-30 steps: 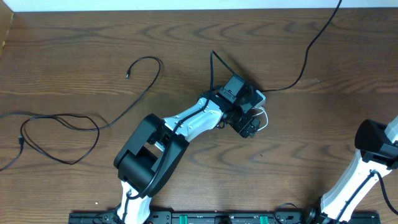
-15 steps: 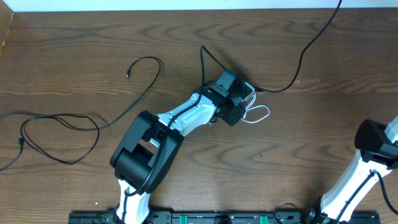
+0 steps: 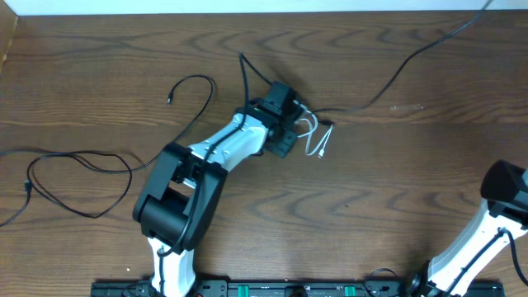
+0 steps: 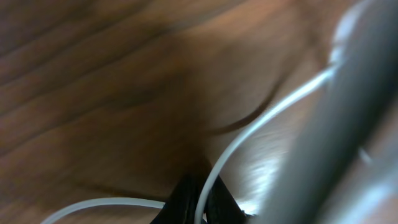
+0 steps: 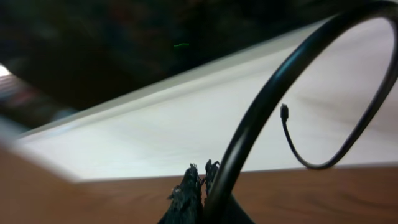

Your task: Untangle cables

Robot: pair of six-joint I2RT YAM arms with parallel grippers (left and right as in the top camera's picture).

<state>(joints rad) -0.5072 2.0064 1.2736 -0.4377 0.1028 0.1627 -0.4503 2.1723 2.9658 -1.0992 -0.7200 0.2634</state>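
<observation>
**White cable in left gripper, black cable in right**

From overhead, the left arm (image 3: 206,157) is reaching across the table (image 3: 371,206) toward its middle. The left gripper (image 3: 294,132) is sitting right against the white cable (image 3: 316,139), which is lying in small loops just beside it. A black cable (image 3: 396,70) is running from those loops up to the top right corner and out of view. A second black cable (image 3: 165,148) is lying well apart on the left side, curling into loose loops. Only part of the right arm (image 3: 505,194) is showing at the lower right edge, and its gripper is falling outside this view.

The left wrist view, though blurred, is showing what the overhead one is hiding: the left gripper (image 4: 199,202) is pinching narrow on the white cable (image 4: 261,118), which is arcing away over the table (image 4: 93,74).

The right wrist view is supplying the gripper that is out of view from overhead. The right gripper (image 5: 200,186) is closing narrow around the black cable (image 5: 267,99), which is rising in a wide arch and curling back to a small plug (image 5: 284,112) hanging free in the air.
</observation>
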